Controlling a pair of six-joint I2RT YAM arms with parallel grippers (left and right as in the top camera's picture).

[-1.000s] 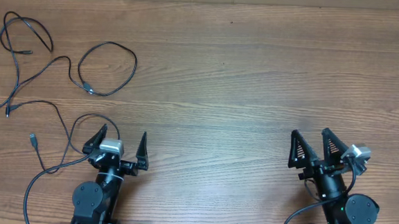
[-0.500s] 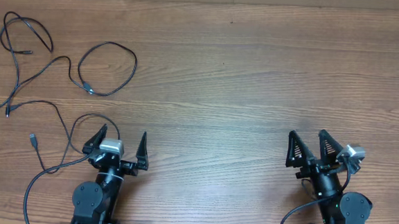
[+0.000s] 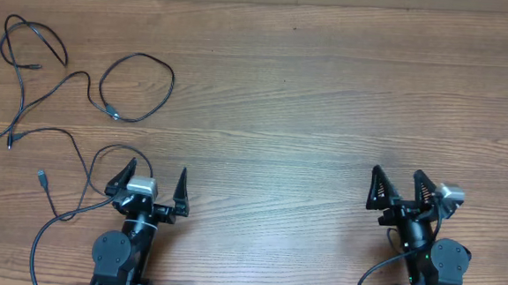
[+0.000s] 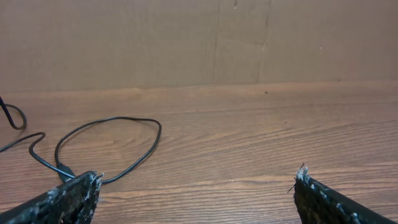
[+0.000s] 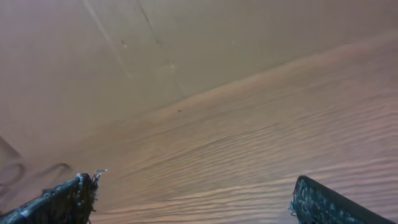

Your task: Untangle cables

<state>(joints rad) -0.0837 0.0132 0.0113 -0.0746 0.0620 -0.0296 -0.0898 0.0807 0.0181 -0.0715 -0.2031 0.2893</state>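
The cables (image 3: pixel 107 89) sprawl over the far-left part of the bench (image 3: pixel 310 93), ahead and to the left of the left pincer (image 3: pixel 157 168). One strand curls close by that pincer's outer finger. In the left wrist view a loop (image 4: pixel 106 149) lies just beyond the finger tip. The right pincer (image 3: pixel 397 173) is well apart from them. Both pincers are released, jaws spread wide and empty. Compared with a second ago, the right pincer has turned slightly; the left pincer and the cables are unmoved.

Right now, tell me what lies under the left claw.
A thin black cable loops in beside the left claw and slips under its wrist, where the rest is covered. Between the open fingers part of the loop shows on the bare wooden table.
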